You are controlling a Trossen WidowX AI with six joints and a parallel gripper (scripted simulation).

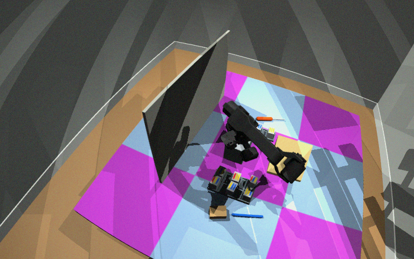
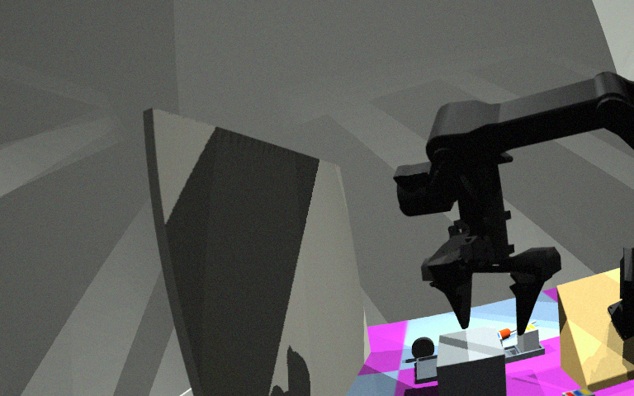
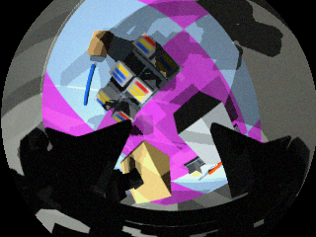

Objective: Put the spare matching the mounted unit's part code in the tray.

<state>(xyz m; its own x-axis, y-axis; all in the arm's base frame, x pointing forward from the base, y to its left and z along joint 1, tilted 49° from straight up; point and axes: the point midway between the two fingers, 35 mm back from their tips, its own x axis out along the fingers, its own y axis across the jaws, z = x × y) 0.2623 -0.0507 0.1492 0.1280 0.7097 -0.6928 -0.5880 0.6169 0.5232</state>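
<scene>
My gripper (image 2: pixel 493 330) (image 3: pixel 171 124) is open and empty, fingers pointing down above a large grey box (image 2: pixel 467 347) (image 3: pixel 204 135). In the top view the arm partly hides both. A dark rack (image 1: pixel 239 199) holds several spares with coloured stripes. One spare (image 1: pixel 236 176) (image 3: pixel 138 90) shows red and yellow; another spare (image 1: pixel 232 186) (image 3: pixel 120 74) shows blue. The rear-left spare is in shadow. A small rack behind the box holds a block (image 1: pixel 271 130) with yellow stripes and one with blue (image 1: pixel 259 126). I cannot tell which thing is the mounted unit or the tray; no back code is legible.
A tall grey panel (image 1: pixel 198 88) (image 2: pixel 243 261) stands left of the arm. A small grey plate (image 2: pixel 425 369) and black disc (image 2: pixel 423 347) are beside the box. A yellow block (image 1: pixel 292 143) (image 3: pixel 153 173), orange screwdriver (image 1: pixel 264 118), tan block (image 1: pixel 218 211) and blue stick (image 1: pixel 247 215) lie around.
</scene>
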